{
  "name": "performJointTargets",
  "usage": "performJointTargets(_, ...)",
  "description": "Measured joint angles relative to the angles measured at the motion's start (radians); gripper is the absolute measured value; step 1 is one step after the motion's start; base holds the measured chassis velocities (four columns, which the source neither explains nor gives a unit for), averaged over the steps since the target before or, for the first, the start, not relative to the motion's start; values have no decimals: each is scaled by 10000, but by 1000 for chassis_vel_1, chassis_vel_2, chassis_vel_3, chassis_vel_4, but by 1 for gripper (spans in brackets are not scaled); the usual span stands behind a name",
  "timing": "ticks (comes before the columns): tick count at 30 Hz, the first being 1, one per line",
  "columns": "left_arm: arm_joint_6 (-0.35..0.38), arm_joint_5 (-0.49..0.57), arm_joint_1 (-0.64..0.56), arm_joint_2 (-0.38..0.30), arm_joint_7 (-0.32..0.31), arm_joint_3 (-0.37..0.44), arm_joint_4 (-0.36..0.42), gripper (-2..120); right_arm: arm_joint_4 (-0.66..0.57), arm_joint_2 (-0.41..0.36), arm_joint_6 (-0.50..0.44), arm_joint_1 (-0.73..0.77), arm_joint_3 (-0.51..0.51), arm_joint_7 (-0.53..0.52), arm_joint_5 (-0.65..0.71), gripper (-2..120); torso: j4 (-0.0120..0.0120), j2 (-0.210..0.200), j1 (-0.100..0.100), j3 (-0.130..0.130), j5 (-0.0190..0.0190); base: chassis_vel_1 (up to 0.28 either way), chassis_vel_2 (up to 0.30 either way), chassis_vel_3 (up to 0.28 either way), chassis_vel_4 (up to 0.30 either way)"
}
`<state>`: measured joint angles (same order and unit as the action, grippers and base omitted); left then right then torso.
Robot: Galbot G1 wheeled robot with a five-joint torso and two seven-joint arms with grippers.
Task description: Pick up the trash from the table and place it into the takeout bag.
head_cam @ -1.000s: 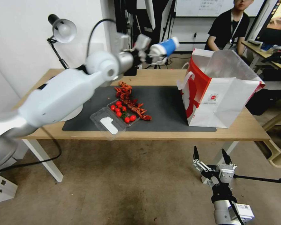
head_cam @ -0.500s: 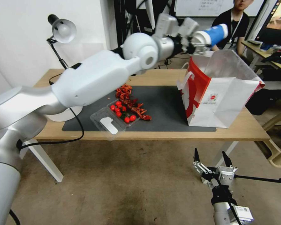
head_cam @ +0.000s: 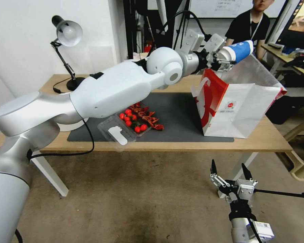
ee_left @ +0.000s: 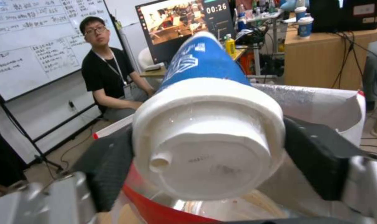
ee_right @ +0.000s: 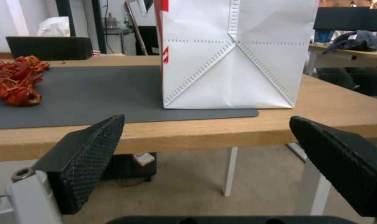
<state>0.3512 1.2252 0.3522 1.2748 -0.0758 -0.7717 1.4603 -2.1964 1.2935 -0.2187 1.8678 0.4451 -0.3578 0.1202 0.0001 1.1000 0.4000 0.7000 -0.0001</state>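
My left gripper (head_cam: pixel 223 59) is opening to let go of the blue-and-white lidded cup (head_cam: pixel 235 52), still on its side just above the open mouth of the takeout bag (head_cam: pixel 238 101). In the left wrist view the cup's white lid (ee_left: pixel 209 140) sits between the black pads (ee_left: pixel 317 155), with the bag's red rim and foil lining (ee_left: pixel 321 99) right below. The bag stands upright at the right end of the dark mat (head_cam: pixel 179 114) on the table (head_cam: pixel 260 143). My right gripper (head_cam: pixel 230 173) hangs open below the table's front edge, and in the right wrist view it faces the bag's white side (ee_right: pixel 230 62).
On the mat lie an open clear tray of cherry tomatoes (head_cam: pixel 133 123), its lid (head_cam: pixel 116 133) over the table's front edge, and a heap of red crayfish shells (head_cam: pixel 147 116) (ee_right: pixel 18 81). A desk lamp (head_cam: pixel 67 33) stands at the back left. A person sits behind the bag.
My left arm has swung right with the cup, from over the back of the mat to over the bag's mouth, and risen slightly. The right arm stays parked.
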Motion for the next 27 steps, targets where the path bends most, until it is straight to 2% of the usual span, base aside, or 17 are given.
performJointTargets(4, -51, 70, -14, -60, -57, 35, 58, 98, 37, -39, 0, -58, -29, -2, 29, 100, 0, 0, 0, 0, 0, 0, 0, 0, 0)
performJointTargets(14, -125, 232, -101, -160, -548, 354, 254, 100, 33, -82, 7, -83, -54, -2, 81, 100, -4, -1, 1, 0, 1, 0, 0, 0, 0)
performJointTargets(17, -126, 270, -526, -991, -660, 763, 974, 100, -44, -88, -3, -14, -47, -5, 88, 100, -2, 0, 0, -1, 0, 0, 0, 0, 0)
performJointTargets(18, -126, 270, -526, -991, -660, 763, 974, 100, -44, -88, -3, -14, -47, -5, 88, 100, -2, 0, 0, -1, 0, 0, 0, 0, 0)
performJointTargets(20, -133, 280, -1075, -1711, -730, 1178, 1450, 100, -101, -41, -45, 71, -30, -3, 63, 100, 1, 0, 0, -1, -5, 0, 0, 0, 0)
performJointTargets(21, -133, 280, -1075, -1711, -730, 1178, 1450, 100, -101, -41, -45, 71, -30, -3, 63, 100, 1, 0, 0, -1, -5, 0, 0, 0, 0)
performJointTargets(24, 304, 706, -2370, -2801, -2103, 2107, 2825, 100, -156, -7, -51, 76, -54, 11, 35, 100, 2, 0, 0, -1, -7, 0, 0, 0, 0)
performJointTargets(25, 304, 706, -2370, -2801, -2103, 2107, 2825, 100, -156, -7, -51, 76, -54, 11, 35, 100, 2, 0, 0, -1, -7, 0, 0, 0, 0)
performJointTargets(27, 560, 613, -3413, -3515, -2487, 2858, 3630, 100, -181, -37, -12, 36, -99, 16, 34, 100, 1, 0, -1, -2, -2, 0, 0, 0, 0)
